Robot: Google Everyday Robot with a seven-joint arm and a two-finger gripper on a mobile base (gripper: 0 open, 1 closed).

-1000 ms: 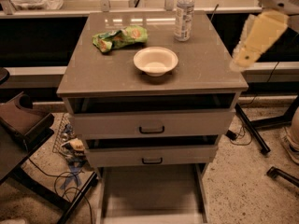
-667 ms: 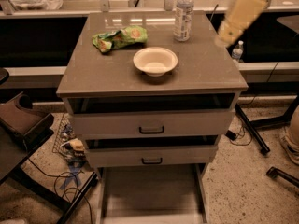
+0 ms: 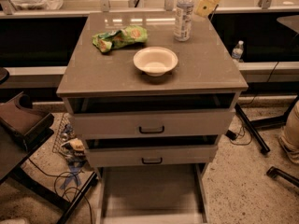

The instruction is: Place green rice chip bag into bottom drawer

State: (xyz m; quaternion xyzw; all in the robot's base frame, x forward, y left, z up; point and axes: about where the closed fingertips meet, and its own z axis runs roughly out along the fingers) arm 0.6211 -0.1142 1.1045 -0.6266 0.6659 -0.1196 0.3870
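Observation:
The green rice chip bag (image 3: 119,37) lies crinkled on the back left of the cabinet top (image 3: 93,73). The bottom drawer (image 3: 152,190) is pulled out at floor level, and its flat grey floor shows nothing in it. My gripper (image 3: 202,9) is the pale yellow end of the arm at the top edge. It hangs over the back right of the cabinet top, just right of the water bottle (image 3: 183,14) and well right of the bag. It holds nothing that I can see.
A white bowl (image 3: 155,60) stands mid-top between the bag and the front edge. The two upper drawers (image 3: 152,123) with black handles are slightly open. A dark chair (image 3: 21,122) and cable clutter (image 3: 70,146) are at left. A small bottle (image 3: 238,50) and stand legs (image 3: 252,129) are at right.
The arm has swung left and up, from beside the cabinet's right edge to above its back right corner near the bottle. Bag, bowl and drawers have not moved.

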